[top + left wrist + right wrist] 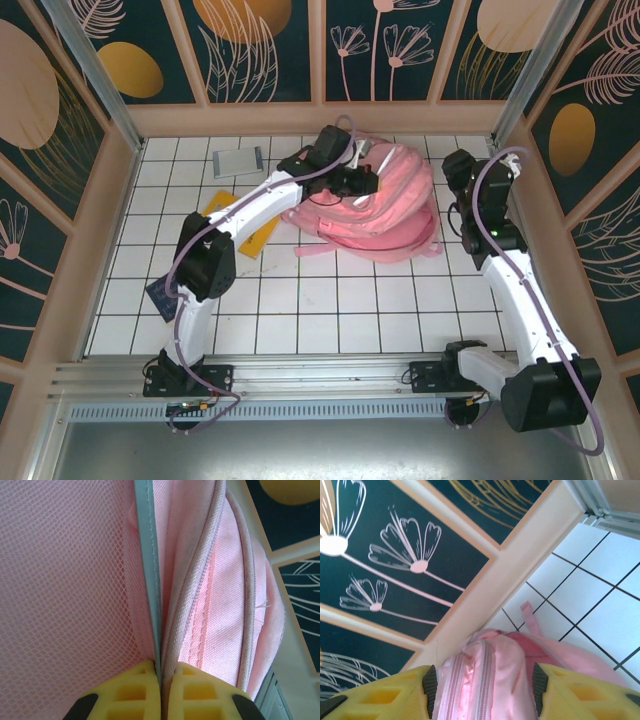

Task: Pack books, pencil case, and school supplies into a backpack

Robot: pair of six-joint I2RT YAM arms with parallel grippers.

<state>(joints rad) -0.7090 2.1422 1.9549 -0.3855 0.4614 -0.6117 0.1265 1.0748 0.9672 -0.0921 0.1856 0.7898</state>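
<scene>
Far back on the worktop, the backpack's grey trim is pinched by the left jaws. The right jaws are spread around it, grip unclear. A yellow book and a navy book are half hidden by the left arm.

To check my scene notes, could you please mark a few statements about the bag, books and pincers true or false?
1. The left pincer pinches the backpack's grey trim. True.
2. The grey book is inside the backpack. False: it lies on the tiles, left of it.
3. The left arm crosses over the yellow book. True.
4. The right pincer's fingers are pressed together. False: they stand apart, backpack fabric between them.
</scene>
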